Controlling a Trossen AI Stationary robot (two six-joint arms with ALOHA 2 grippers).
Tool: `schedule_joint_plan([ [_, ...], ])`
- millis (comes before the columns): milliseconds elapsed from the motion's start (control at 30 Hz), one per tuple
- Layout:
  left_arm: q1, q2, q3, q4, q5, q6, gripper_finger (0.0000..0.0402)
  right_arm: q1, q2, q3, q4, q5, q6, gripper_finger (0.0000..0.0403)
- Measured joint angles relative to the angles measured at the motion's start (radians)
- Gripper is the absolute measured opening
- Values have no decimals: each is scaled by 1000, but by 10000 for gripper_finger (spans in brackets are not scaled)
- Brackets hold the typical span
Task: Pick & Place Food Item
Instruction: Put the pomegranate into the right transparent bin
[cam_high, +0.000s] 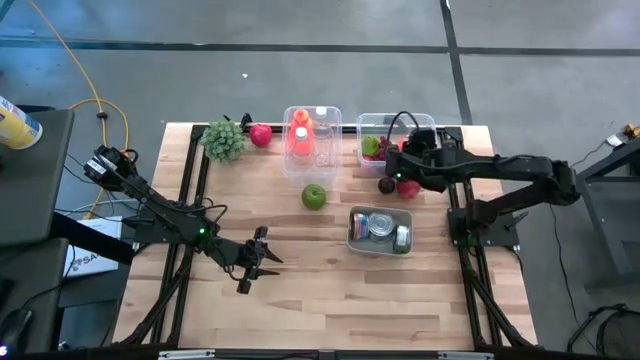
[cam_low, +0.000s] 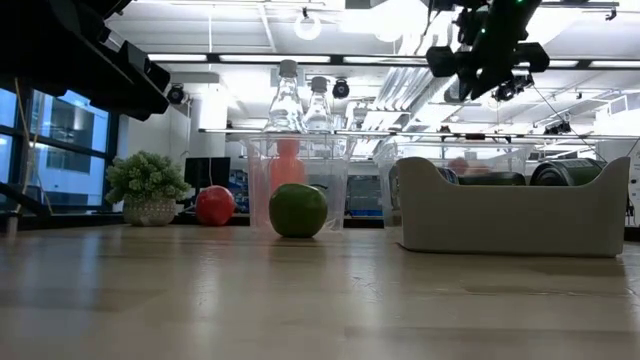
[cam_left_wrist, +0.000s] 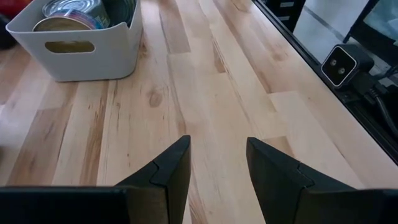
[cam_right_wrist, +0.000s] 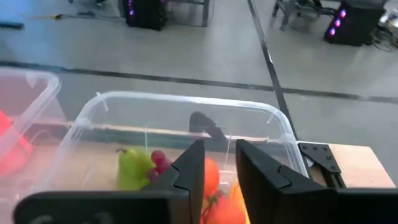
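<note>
The left gripper (cam_left_wrist: 217, 146) is held low over bare boards nearer the front edge than the green apple (cam_high: 314, 196) and to its left; its fingers are parted and nothing is held between them. A grey bin (cam_high: 356, 238) of tins is set just nearer than the apple and to its right.

The apple is round, glossy and unmarked, and stands alone in the middle of the table; no long axis can be made out on it. A dark round fruit (cam_high: 386, 185) and a red one (cam_high: 408, 188) lie touching each other to the apple's right.

Beyond the apple and to its right, the right gripper (cam_right_wrist: 219, 146) is poised above a clear tub (cam_right_wrist: 186, 102) of fruit, its fingers a little apart with nothing clamped in them. Inside the tub a green pear (cam_right_wrist: 132, 169) is seen, its stemmed narrow end turned toward the tub's far wall, with dark red grapes (cam_right_wrist: 159, 160) touching it and orange-red fruit (cam_right_wrist: 211, 177) alongside. Straight behind the apple a second clear tub (cam_high: 312, 135) of orange bottles is placed; a red apple (cam_high: 261, 134) and a leafy green bunch (cam_high: 224, 140) are set beyond the apple to its left.

The table (cam_high: 300, 300) is made of pale wooden planks. Grey concrete floor with dark seams is seen around it, and ceiling lights and windows are seen behind
</note>
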Motion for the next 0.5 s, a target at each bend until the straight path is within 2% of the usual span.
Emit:
schedule_joint_plan([
  [200, 0, 0, 0, -1, 1, 0, 147, -13, 0, 0, 13, -14, -59, 107],
  [367, 0, 0, 0, -3, 1, 6, 147, 17, -8, 0, 12, -26, -224, 115],
  [433, 0, 0, 0, -3, 1, 17, 147, 45, -8, 0, 8, -67, -302, 115],
  [500, 0, 0, 0, -4, 1, 19, 147, 73, -8, 0, 10, -160, -345, 113],
])
